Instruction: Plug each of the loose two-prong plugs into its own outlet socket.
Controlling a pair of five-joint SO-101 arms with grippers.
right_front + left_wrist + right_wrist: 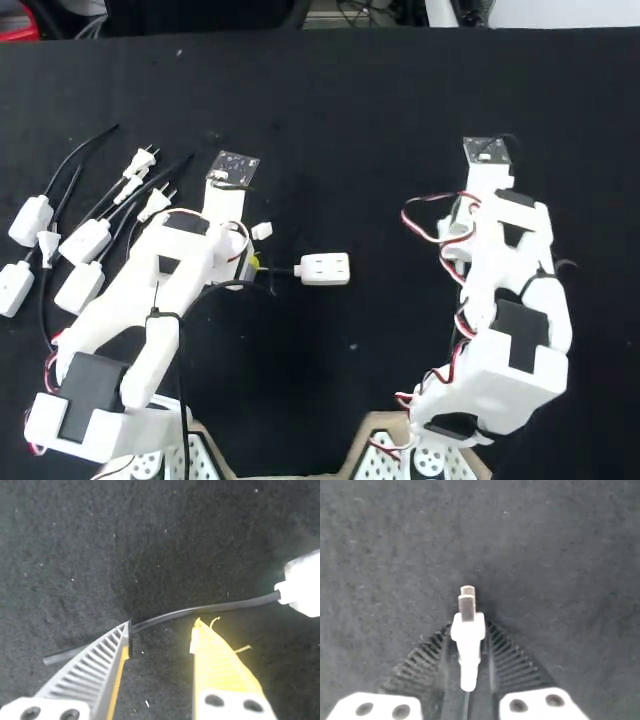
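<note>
On the black table [350, 100], the left gripper [162, 630] stands spread wide and holds nothing. A black cable [220, 607] crosses just ahead of its fingertips [117, 640] and runs to a white outlet socket [305, 587] nearby. Further sockets [85, 240] and loose plugs [140, 165] lie beyond that arm's outer side. The right gripper [468, 630] is clamped on a white two-prong plug [467, 625], whose prongs [466, 602] jut past the fingertips.
</note>
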